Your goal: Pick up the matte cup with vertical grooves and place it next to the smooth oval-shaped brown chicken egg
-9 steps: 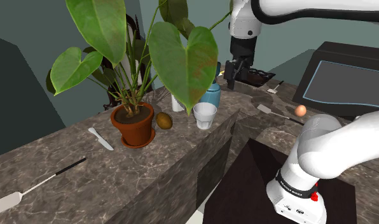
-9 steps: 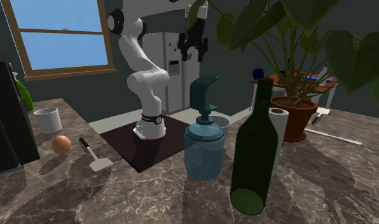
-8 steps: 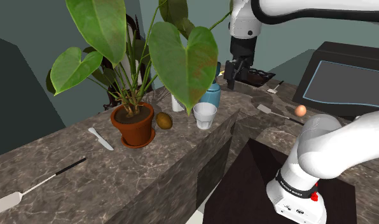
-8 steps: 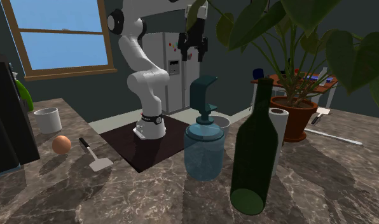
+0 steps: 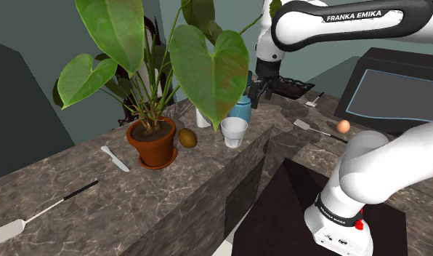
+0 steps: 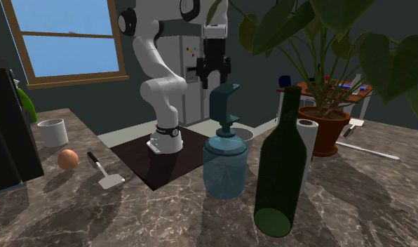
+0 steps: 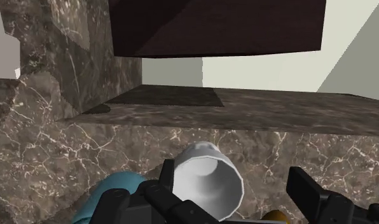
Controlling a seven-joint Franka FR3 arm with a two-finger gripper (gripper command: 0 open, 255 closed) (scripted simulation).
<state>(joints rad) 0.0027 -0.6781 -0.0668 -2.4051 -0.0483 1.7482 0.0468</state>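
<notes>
The cup, white and upright, stands near the edge of the raised counter. In the shoulder view it is at 7 o'clock from the claw, and the egg lies well apart at the cup's 3 o'clock. In the wrist view the cup's base is in view, and a blue bottle is half hidden behind the fingers. The arm spans the shoulder view's top with its wrist turned down. The claw hangs with its fingers apart, holding nothing. Marble lies open at the egg's 6 o'clock.

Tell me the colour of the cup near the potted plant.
White. The cup shows best in the shoulder view, standing on the marble counter.
</notes>
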